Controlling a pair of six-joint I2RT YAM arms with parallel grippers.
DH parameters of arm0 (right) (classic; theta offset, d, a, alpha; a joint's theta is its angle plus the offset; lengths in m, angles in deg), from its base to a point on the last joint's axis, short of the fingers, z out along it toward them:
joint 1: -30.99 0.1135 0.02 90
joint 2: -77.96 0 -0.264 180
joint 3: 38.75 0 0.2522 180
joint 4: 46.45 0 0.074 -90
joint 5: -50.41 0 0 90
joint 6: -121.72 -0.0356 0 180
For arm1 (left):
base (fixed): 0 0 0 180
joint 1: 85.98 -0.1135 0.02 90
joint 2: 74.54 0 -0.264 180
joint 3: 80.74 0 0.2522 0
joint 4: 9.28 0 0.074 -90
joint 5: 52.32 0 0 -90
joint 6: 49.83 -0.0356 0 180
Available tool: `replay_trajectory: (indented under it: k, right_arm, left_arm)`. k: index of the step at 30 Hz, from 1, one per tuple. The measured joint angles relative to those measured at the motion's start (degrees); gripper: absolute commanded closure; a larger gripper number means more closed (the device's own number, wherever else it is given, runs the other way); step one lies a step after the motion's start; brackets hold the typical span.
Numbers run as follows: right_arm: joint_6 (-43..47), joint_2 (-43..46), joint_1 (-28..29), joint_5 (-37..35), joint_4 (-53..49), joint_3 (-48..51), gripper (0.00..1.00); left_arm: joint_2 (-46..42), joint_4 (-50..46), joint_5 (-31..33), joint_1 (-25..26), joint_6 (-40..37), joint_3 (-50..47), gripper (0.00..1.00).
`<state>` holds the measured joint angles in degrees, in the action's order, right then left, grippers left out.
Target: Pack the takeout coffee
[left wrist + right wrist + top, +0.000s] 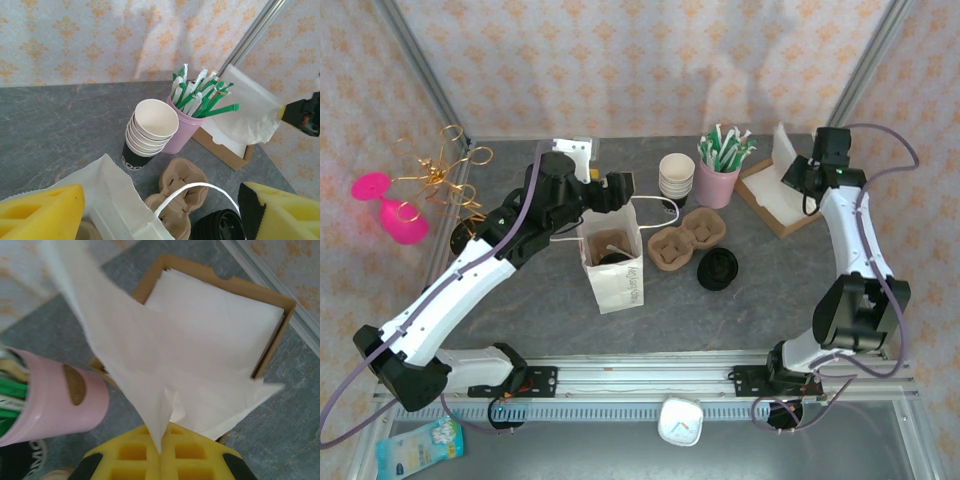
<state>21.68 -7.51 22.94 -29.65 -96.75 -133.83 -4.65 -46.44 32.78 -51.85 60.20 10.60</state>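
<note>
A white paper bag (pixel 613 262) stands mid-table with a cup inside; in the left wrist view the bag (pixel 110 200) and its handle loop (pixel 195 192) lie between my spread yellow fingers. My left gripper (pixel 620 190) (pixel 160 215) hovers open over the bag's mouth, holding nothing. Beside the bag are stacked paper cups (pixel 677 175) (pixel 152 130), a brown cup carrier (pixel 685 238) (pixel 182 185) and black lids (pixel 718 268) (pixel 220 227). My right gripper (pixel 790 165) (pixel 162 452) is shut on a white napkin (pixel 150 350) (pixel 247 112), lifted above the cardboard napkin box (pixel 775 205) (pixel 280 340).
A pink cup of green-and-white wrapped sticks (pixel 720 170) (pixel 187 135) (pixel 55 410) stands between the cups and the napkin box. A pink goblet (pixel 395 215) and gold wire ornament (pixel 440 170) sit at the far left. Metal frame posts (pixel 875 50) rise at the back corners.
</note>
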Motion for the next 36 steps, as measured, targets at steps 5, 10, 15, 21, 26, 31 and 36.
replay_trajectory:
  k: [5,10,15,21,26,31,36]
  right_arm:
    - [-3.1,5.2,0.0,2.9,-1.5,-2.3,1.00]
    - [-7.8,11.0,0.0,7.5,-2.1,-6.2,1.00]
    - [-13.1,15.6,0.0,13.6,-2.1,-9.5,1.00]
    - [-20.7,17.9,2.5,20.0,-0.9,-11.0,1.00]
    - [-28.0,18.7,6.4,23.6,3.0,-11.6,1.00]
    - [-33.4,18.9,11.7,24.7,7.4,-12.0,1.00]
    - [-36.5,18.6,18.3,24.1,11.4,-12.1,1.00]
  left_arm:
    - [-0.9,0.0,0.1,0.0,-1.6,0.4,0.18]
    - [-1.1,0.2,-0.4,0.0,-2.5,1.3,0.16]
    - [-1.1,1.4,-1.7,0.2,-2.6,1.6,0.17]
    - [-0.7,4.2,-2.1,4.1,-4.6,2.1,0.17]
    - [1.5,8.5,-1.0,10.1,-10.4,3.7,0.13]
    - [5.7,13.7,1.1,15.2,-15.7,6.0,0.09]
    - [12.0,18.4,4.2,19.0,-18.9,9.5,0.04]
